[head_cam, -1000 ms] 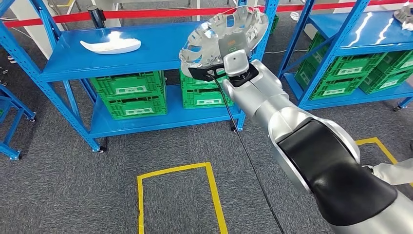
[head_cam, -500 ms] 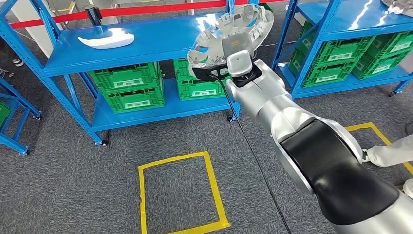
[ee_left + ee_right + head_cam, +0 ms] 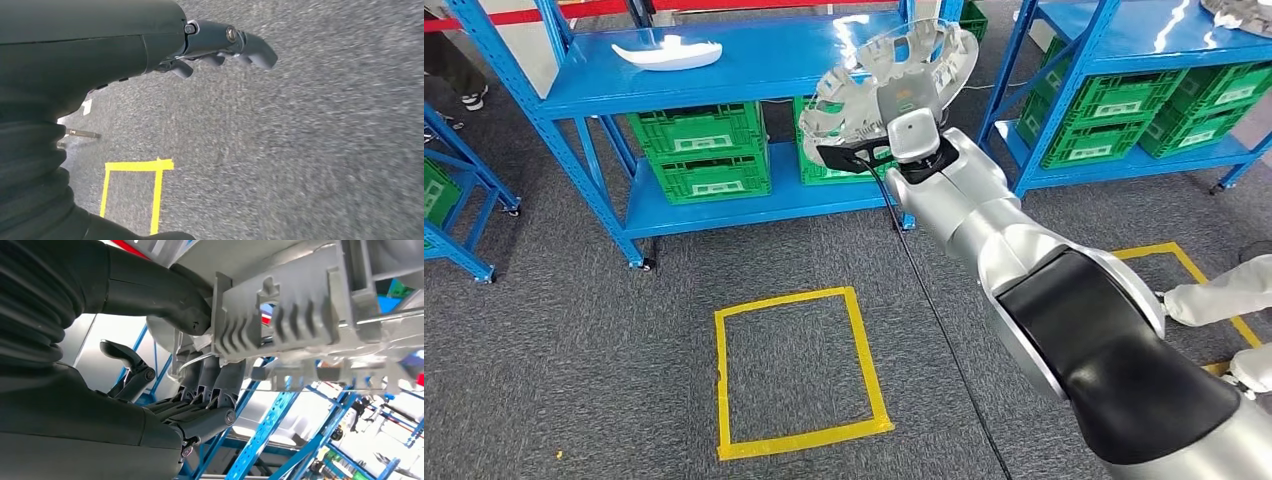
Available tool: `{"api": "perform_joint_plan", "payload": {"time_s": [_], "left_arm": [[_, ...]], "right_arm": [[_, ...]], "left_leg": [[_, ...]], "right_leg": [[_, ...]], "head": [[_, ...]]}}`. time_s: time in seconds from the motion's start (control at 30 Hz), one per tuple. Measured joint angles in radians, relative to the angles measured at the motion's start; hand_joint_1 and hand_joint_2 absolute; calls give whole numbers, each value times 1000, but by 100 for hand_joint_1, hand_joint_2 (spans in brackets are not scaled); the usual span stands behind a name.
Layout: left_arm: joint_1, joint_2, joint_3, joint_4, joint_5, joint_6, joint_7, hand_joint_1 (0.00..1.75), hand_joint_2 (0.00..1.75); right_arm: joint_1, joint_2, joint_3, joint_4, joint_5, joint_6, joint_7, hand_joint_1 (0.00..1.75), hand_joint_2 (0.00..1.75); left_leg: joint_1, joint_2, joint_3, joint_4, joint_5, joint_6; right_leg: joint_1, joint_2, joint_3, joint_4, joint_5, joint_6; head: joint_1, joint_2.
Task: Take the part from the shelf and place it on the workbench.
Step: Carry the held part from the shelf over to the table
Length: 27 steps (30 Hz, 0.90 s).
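Observation:
The part (image 3: 889, 75) is a silver, curved plastic moulding with many cut-outs and ribs. My right hand (image 3: 200, 390) grips it by its ribbed edge (image 3: 280, 325), thumb on one side and fingers on the other. In the head view it is raised in front of the blue shelf (image 3: 754, 75), level with its top board, beyond my outstretched right arm (image 3: 984, 220). My left hand (image 3: 225, 47) hangs above the grey carpet with nothing in it, fingers loosely apart.
A white part (image 3: 667, 52) lies on the left shelf's top board, with green crates (image 3: 699, 150) below. A second blue shelf (image 3: 1144, 90) stands at the right. A yellow taped square (image 3: 794, 370) marks the carpet. A person's white trouser legs show at the right.
The whole picture has shifted: the shelves sit higher and farther off and the full yellow square shows, so the camera has moved. The part stays held in my right hand.

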<state>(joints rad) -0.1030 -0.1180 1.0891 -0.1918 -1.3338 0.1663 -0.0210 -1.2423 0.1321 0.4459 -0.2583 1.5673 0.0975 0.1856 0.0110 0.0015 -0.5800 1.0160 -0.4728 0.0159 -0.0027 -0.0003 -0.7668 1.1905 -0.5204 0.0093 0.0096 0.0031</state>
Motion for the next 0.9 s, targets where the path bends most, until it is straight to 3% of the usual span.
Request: {"api": "perform_joint_plan", "payload": {"time_s": [0.03, 0.07, 0.1, 0.13, 0.17, 0.2, 0.27, 0.3, 0.37, 0.4, 0.47, 0.53, 0.57, 0.6, 0.63, 0.67, 0.7, 0.77, 0.83, 0.9], "left_arm": [[0, 0, 0, 0, 0, 0, 0, 0, 175], [0, 0, 0, 0, 0, 0, 0, 0, 175], [0, 0, 0, 0, 0, 0, 0, 0, 175], [0, 0, 0, 0, -1, 0, 0, 0, 175], [0, 0, 0, 0, -1, 0, 0, 0, 175], [-1, -1, 0, 0, -1, 0, 0, 0, 175], [-1, -2, 0, 0, -1, 0, 0, 0, 175], [-1, -1, 0, 0, -2, 0, 0, 0, 175], [-1, 0, 0, 0, -4, 0, 0, 0, 175], [0, 0, 0, 0, -5, -1, 0, 0, 175], [0, 1, 0, 1, -8, -2, 0, 0, 175], [-2, 2, 0, 1, -11, -3, 1, 0, 175], [-3, 3, 0, 1, -14, -4, 1, 0, 175], [-5, 3, 0, 1, -17, -6, 1, 0, 175], [-6, 4, 0, 1, -22, -8, 1, 0, 175], [-9, 4, -1, 1, -26, -11, 3, 0, 175], [-12, 4, -1, 0, -32, -14, 6, 0, 175], [-21, 5, -3, -1, -41, -21, 14, 0, 175], [-28, 6, -4, -1, -49, -27, 18, 0, 175], [-33, 5, -5, -1, -54, -34, 20, 0, 175]], "right_arm": [[2, 0, 0, 0, 0, 0, 0, 175, 175], [3, 0, 0, 0, 0, 0, 0, 175, 175], [5, 0, 0, 0, 0, 0, 0, 175, 175], [6, 0, 0, 0, 0, 0, 0, 175, 175], [6, 0, 0, 0, 0, 0, 0, 175, 175], [5, 0, 0, -1, 0, 0, 0, 175, 175], [4, 0, 0, -2, 0, 0, 0, 175, 175], [4, 1, 0, -2, 0, 0, 0, 175, 175], [5, 1, 0, -1, 0, 1, 0, 175, 175], [5, 0, 0, -1, 0, 1, 0, 175, 175], [5, 0, 0, 0, 0, 1, 1, 175, 175], [5, -1, 0, 0, 0, 1, 1, 175, 175], [5, -3, 0, 0, -1, 2, 1, 175, 175], [5, -6, 0, 0, -2, 2, 2, 175, 175], [5, -10, 0, 0, -3, 2, 2, 175, 175], [5, -16, 0, 0, -4, 3, 3, 175, 175], [4, -23, -1, -1, -5, 3, 4, 175, 175], [4, -37, -4, -1, -6, 3, 6, 175, 175], [3, -52, -7, -1, -6, 3, 7, 175, 175], [4, -68, -10, -1, -7, 3, 8, 175, 175]], "left_leg": [[0, 0, -16, 1, 12, 0], [0, 0, -31, 2, 24, 0], [0, 0, -47, 4, 35, -2], [0, 0, -62, 7, 45, -4], [0, 0, -75, 10, 55, -6], [-2, 0, -86, 13, 63, -10], [-4, -1, -100, 14, 82, -21], [-4, -1, -103, 11, 93, -27], [-3, -2, -110, 4, 108, -39], [-3, -2, -118, 12, 94, -44], [-1, -3, -142, 82, 14, -52], [-1, -2, -169, 213, -75, -58], [-1, -2, -173, 268, -91, -59], [-1, -2, -166, 297, -85, -59], [-1, -2, -140, 288, -61, -58], [-1, -2, -97, 242, -35, -55], [-2, -3, -44, 175, -26, -51], [-7, -6, 39, 47, -45, -42], [-14, -9, 54, 1, -54, -34], [-10, -5, 39, -7, -31, -21]], "right_leg": [[-1, 0, -11, 70, -33, 3], [-2, 0, -14, 123, -41, 4], [-2, 0, -2, 144, -26, 4], [-3, 0, 28, 128, 1, 2], [-3, 0, 75, 77, 22, -1], [-1, 0, 136, 1, 24, -6], [3, 2, 228, -133, -3, -17], [6, 2, 245, -167, -14, -22], [4, 1, 236, -180, -2, -32], [2, -1, 228, -182, 9, -39], [-2, -4, 206, -186, 34, -50], [0, -2, 177, -182, 56, -54], [1, -2, 161, -180, 67, -54], [2, -2, 144, -176, 77, -54], [2, -1, 128, -172, 87, -52], [2, -1, 114, -168, 96, -49], [3, -1, 101, -163, 104, -46], [4, -5, 85, -160, 120, -37], [3, -8, 77, -168, 143, -29], [1, -6, 66, -169, 144, -18]], "head": [[0, 0], [0, 0], [0, 0], [0, 0], [0, 0], [0, 0], [-1, 0], [-1, 0], [-1, 0], [-1, 0], [-4, 0], [-5, 0], [-5, 0], [-5, 0], [-5, 0], [-5, 0], [-5, 0], [-4, 0], [-4, 0], [-5, 0]]}}
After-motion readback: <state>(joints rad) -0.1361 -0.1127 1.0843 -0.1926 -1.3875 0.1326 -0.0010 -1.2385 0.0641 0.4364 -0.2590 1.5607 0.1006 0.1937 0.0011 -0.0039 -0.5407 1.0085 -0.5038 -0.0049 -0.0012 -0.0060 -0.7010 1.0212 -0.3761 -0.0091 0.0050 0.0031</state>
